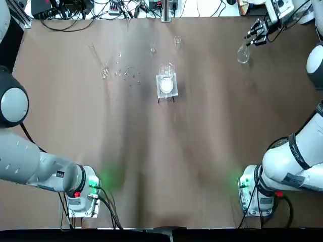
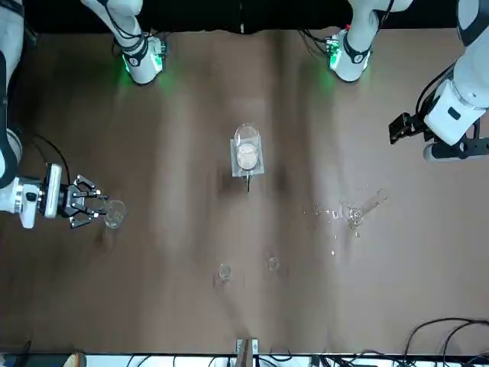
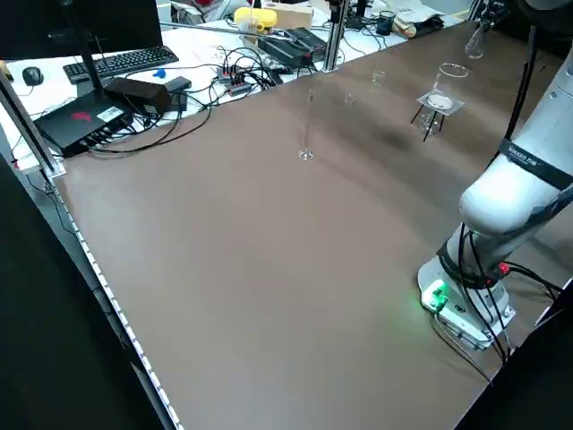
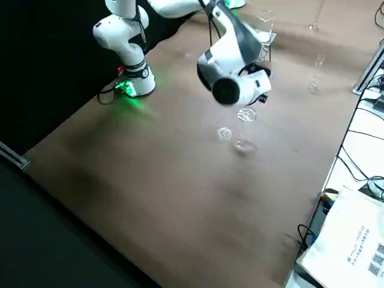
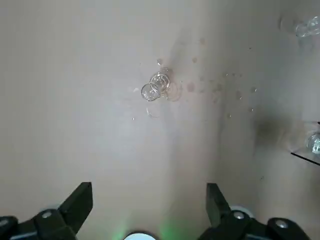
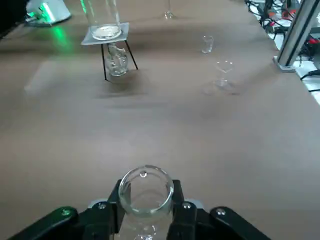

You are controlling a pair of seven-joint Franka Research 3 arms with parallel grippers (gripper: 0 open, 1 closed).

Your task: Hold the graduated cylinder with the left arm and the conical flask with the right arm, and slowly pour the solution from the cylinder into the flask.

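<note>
Right arm holds flask aloft; cylinder stands untouched on the brown table [image 1: 202, 151].

Right gripper [image 1: 256, 34], upper right of the top view, fingers clamped on the neck of the conical flask [image 1: 243, 53], flask clear of the table. Left gripper [image 5: 149, 200] spread wide, empty, hanging above the graduated cylinder [image 3: 307, 125], which stands upright, upper left of centre in the top view, droplets [image 1: 126, 73] scattered just beside it. Clear beaker on a small wire stand [image 1: 166, 83] mid-table; two small glass vessels [image 1: 177, 42] beyond.

Robotics lab bench, wide brown table [image 1: 151, 166], clear glassware on a small wire stand [image 1: 166, 83], black keyboard [image 3: 121, 61], tangled black cables [image 1: 75, 12].
</note>
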